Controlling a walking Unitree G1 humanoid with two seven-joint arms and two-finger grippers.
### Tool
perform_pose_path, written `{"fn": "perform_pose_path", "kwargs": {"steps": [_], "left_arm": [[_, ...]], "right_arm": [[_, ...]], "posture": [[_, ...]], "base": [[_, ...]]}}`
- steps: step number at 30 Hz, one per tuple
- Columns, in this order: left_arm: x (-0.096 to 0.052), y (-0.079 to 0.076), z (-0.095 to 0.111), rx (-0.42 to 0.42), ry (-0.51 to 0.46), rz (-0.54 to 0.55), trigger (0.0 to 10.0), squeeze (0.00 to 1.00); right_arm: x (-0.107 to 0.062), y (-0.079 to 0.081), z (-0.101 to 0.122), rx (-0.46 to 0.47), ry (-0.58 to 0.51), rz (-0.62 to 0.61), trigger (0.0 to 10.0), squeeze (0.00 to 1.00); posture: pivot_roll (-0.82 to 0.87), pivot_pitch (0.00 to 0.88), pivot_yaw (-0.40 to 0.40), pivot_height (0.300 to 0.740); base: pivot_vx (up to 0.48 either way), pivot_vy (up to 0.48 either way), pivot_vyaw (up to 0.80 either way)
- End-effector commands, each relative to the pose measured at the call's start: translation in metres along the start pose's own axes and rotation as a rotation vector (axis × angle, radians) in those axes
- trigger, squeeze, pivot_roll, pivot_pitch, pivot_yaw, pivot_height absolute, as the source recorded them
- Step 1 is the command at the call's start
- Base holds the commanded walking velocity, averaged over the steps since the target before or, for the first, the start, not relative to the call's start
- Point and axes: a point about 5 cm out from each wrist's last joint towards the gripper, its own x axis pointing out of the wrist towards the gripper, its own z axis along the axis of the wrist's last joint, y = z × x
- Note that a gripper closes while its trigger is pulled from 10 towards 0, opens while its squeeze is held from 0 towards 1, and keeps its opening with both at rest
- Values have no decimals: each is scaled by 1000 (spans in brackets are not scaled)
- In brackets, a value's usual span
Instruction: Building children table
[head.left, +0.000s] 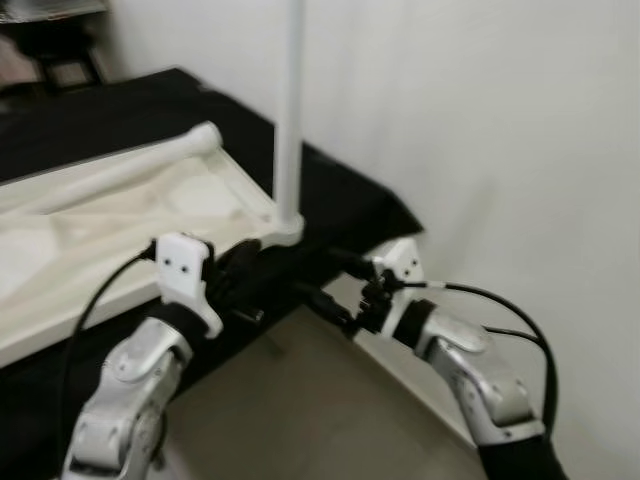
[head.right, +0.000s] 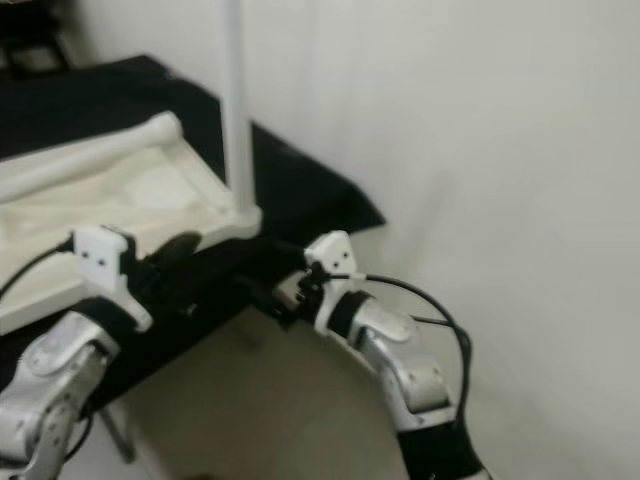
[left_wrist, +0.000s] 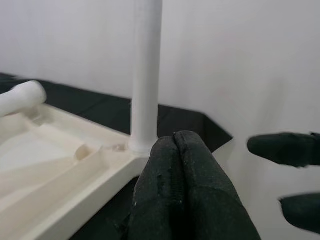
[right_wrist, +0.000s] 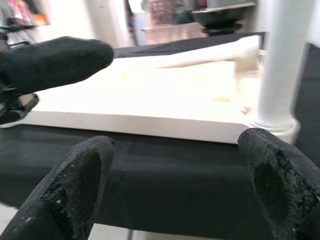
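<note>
A: Head cameras first. The left gripper is held well above the near edge of the black cloth, and the upturned white tabletop lies just beyond its fingers. The upright leg stands at the corner of the top, just ahead of it and slightly to its right.

B: And the right gripper?

A: Reaching in from the other side, above the cloth's edge, with that same corner just past its fingertips. A second leg lies flat along the tabletop's far rim, well away from both grippers (everything here is soft with blur).

B: Left wrist view, then.

A: The left gripper's fingers are pressed together with nothing between them. The leg rises straight beyond them from its socket, its top cut off by the frame. The right gripper's two fingertips poke in at the side.

B: Right wrist?

A: The right gripper's fingers are spread wide and empty, the cloth's front edge between them and the tabletop's rim beyond. The leg base stands beside one fingertip. No readable writing anywhere; the background clutter is too blurred to name.
</note>
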Motion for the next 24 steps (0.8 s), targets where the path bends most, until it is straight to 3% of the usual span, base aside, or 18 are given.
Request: {"fn": "perform_pose_path", "kwargs": {"steps": [1,24], "left_arm": [[0,-2,-1,4,4,-14,10000,0],[0,-2,0,12,2,-17,10000,0]], "right_arm": [[-1,1,-1,8,-8,6,10000,0],[-2,-1,1,31,-28,12,10000,0]], "posture": [[-19,88,-78,740],[-19,89,-82,740]], "base": [[0,0,800],[0,0,765]]}}
